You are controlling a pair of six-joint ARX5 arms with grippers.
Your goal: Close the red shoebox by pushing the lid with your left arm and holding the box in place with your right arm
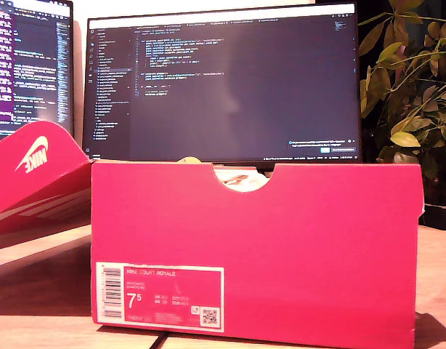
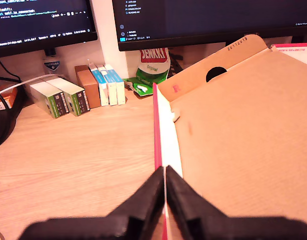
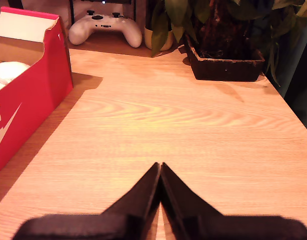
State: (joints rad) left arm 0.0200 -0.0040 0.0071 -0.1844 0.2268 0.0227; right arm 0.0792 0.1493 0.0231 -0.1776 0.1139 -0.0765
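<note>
The red shoebox [image 1: 252, 247] fills the exterior view, with a white size label low on its front wall. Its lid [image 1: 34, 174] is open and tilted at the exterior view's left, showing a white swoosh. In the first wrist view the lid's brown inside [image 2: 243, 140] faces up. My first gripper [image 2: 165, 172] is shut, its tips at the lid's red rim [image 2: 156, 130]. My second gripper [image 3: 160, 167] is shut with nothing in it, over bare wood and apart from the box's red side wall [image 3: 28, 105]. Neither gripper shows in the exterior view.
Two monitors [image 1: 223, 80] stand behind the box. Several small cartons [image 2: 78, 92] line the desk's back edge near the lid. A white game controller [image 3: 106, 27] and a dark plant pot [image 3: 226, 62] sit beyond my second gripper. The wooden desk [image 3: 193, 125] has an edge near the pot.
</note>
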